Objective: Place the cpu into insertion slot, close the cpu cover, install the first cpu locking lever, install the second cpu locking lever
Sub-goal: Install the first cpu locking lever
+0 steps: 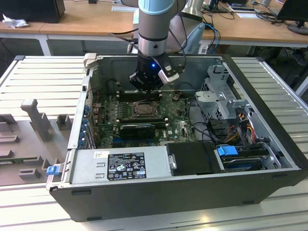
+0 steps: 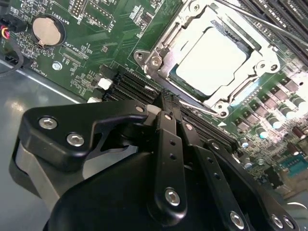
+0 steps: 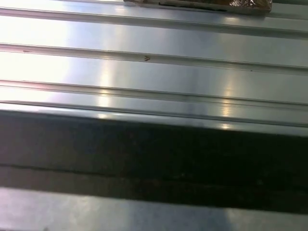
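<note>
In the second wrist view the cpu lies flat in the socket, its pale metal top showing through the cutout of the cpu cover, which lies down over it. A thin lever rod runs along the socket edge nearest my gripper. The black fingers are shut together with nothing between them, their tips just by that rod. A second rod crosses the far side. In the exterior view the gripper hangs inside the case just behind the insertion slot.
Long black memory slots run between gripper and socket. A coin battery sits on the green board. The power supply, drive cage and cables crowd the case. The first wrist view shows the ribbed metal table.
</note>
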